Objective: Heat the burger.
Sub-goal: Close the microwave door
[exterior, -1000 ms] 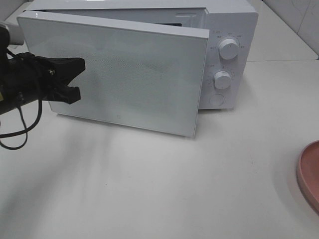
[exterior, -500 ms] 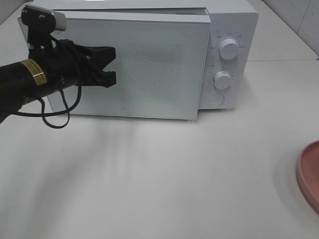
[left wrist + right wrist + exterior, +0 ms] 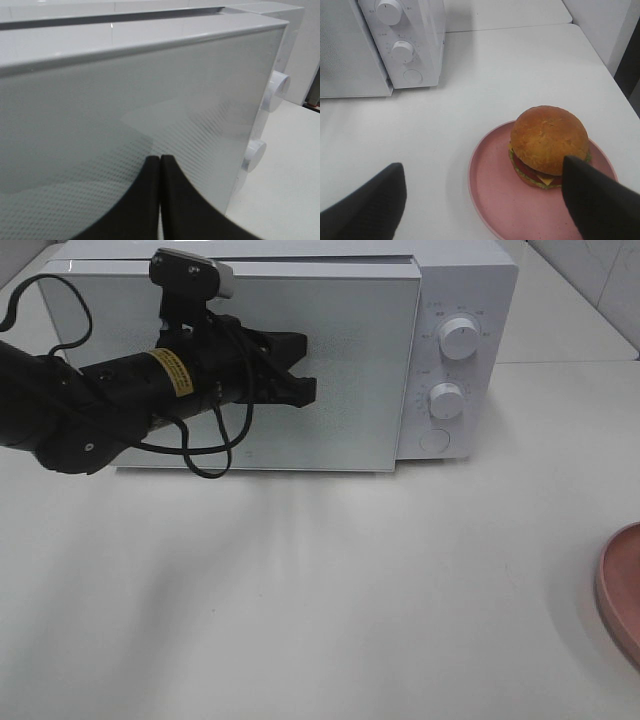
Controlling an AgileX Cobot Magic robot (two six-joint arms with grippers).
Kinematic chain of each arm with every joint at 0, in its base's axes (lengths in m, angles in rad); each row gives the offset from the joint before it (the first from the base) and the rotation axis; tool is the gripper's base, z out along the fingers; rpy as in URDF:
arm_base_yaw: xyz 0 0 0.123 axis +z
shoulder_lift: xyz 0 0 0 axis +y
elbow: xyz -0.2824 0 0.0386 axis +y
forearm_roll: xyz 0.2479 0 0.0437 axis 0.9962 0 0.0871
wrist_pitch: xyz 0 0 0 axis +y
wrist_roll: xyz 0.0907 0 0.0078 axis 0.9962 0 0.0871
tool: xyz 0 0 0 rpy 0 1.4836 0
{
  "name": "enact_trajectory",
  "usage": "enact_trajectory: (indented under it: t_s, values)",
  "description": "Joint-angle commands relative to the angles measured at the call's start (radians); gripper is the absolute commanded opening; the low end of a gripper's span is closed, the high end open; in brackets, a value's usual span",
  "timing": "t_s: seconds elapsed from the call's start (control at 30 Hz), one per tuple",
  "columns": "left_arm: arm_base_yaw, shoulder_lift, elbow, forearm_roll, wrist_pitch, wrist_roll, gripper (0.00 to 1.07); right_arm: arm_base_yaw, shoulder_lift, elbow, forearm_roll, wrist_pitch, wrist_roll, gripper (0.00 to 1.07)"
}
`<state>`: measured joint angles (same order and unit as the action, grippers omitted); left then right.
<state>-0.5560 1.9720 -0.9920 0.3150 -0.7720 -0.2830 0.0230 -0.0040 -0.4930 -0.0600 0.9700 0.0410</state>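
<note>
White microwave [image 3: 300,350] at 12 o'clock of the overhead view, on pale tabletop [image 3: 320,590]. Door [image 3: 330,370] glassy, dotted mesh pattern, nearly shut but still slightly ajar; thin dark seam along its top edge in the left wrist view. Two round white knobs [image 3: 458,337] stacked on the control panel at 1 o'clock, small round button below them.

Black left gripper [image 3: 300,380] reaching in from 9 o'clock, stretched across the door front, tips near the door's middle. Fingers [image 3: 150,200] pressed together, nothing between them, tips right at the door glass; actual contact hard to tell. Yellow label and loose black cable on the arm, small camera mounted on top.

Pink plate [image 3: 620,590] just peeking in at 4 o'clock edge of the overhead view, well apart from the microwave. Burger hidden in that view.

Right wrist view: burger [image 3: 549,145] sitting upright on the pink plate [image 3: 492,195], toward the plate's back edge. Brown domed bun, dark patty, bit of yellow cheese and green at the lower edge. Right gripper [image 3: 482,200] spread wide, black fingers [image 3: 597,200] flanking the plate, hovering above it, holding nothing, not touching burger. Microwave knobs at 11 o'clock of the burger there.
</note>
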Motion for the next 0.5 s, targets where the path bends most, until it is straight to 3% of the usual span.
enact_trajectory:
  t_s: [0.03,0.5]
  values:
    - [-0.009,0.016,-0.045,-0.035,0.013,0.001,0.00,-0.005,-0.030,0.002,0.002,-0.009,-0.008,0.76]
    - [-0.030,0.097,-0.211,-0.085,0.079,0.000,0.00,-0.005,-0.030,0.002,0.002,-0.009,-0.008,0.76]
